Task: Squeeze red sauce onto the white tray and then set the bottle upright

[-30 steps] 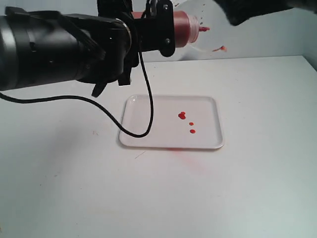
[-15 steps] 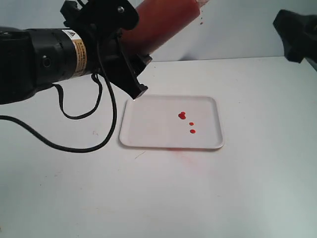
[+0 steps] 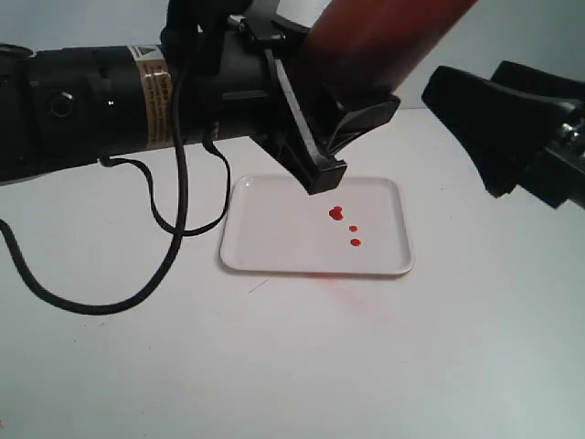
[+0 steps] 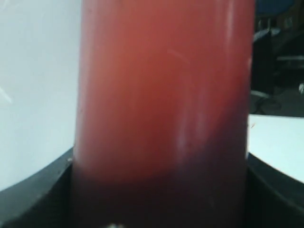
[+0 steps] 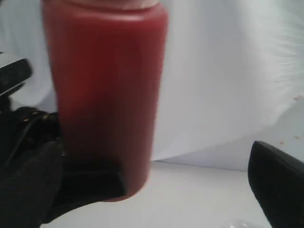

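Note:
The bottle (image 3: 379,41), orange-red with dark red fill, hangs tilted above the far edge of the white tray (image 3: 274,229); its nozzle is cut off by the top of the exterior view. My left gripper (image 3: 340,123) is shut on its lower body. In the left wrist view the bottle (image 4: 161,95) fills the space between the left gripper's (image 4: 161,211) black fingers (image 4: 33,199). Three small drops of red sauce (image 3: 336,213) lie on the tray's right half. My right gripper (image 3: 494,110) stands open to the right of the bottle (image 5: 107,90), apart from it, with wide-spread fingers (image 5: 280,185).
The left arm's black cable (image 3: 137,293) loops down onto the white table left of the tray. A faint pinkish stain (image 3: 352,293) marks the table just in front of the tray. A white backdrop rises behind the table.
The left gripper has swung the bottle from nearly level to steeply tilted and carried it nearer and to the right. The right gripper has come down from the top of the exterior view.

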Robot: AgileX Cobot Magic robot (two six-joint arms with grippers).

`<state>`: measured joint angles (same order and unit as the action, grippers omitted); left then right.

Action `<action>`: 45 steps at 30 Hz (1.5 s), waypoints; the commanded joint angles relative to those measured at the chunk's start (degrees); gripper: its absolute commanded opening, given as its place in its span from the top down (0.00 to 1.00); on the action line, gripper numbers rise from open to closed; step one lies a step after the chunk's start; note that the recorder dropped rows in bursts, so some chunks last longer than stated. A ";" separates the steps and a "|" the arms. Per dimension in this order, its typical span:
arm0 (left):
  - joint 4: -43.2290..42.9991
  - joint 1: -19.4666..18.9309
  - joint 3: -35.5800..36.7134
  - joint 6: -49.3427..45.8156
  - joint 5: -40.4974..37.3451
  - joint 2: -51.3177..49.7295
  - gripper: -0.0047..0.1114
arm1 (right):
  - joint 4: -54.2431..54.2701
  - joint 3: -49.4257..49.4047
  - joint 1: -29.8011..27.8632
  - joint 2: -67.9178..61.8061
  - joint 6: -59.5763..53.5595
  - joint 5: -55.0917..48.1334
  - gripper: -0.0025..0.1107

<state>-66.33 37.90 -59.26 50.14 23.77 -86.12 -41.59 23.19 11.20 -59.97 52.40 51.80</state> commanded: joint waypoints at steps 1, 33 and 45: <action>6.24 -0.04 -0.22 -2.40 8.14 -0.81 0.96 | -2.40 0.03 -0.26 0.38 0.72 7.45 0.13; 5.77 0.33 -0.22 -2.37 31.90 -12.05 0.96 | 1.68 0.27 -0.26 0.38 -4.63 4.50 0.98; 5.76 0.33 -0.22 -2.37 31.90 -12.05 0.95 | 5.28 0.27 -0.26 0.38 -7.61 2.81 0.98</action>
<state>-62.26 38.02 -59.26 47.83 51.52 -98.72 -39.24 23.19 11.31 -59.61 46.46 57.79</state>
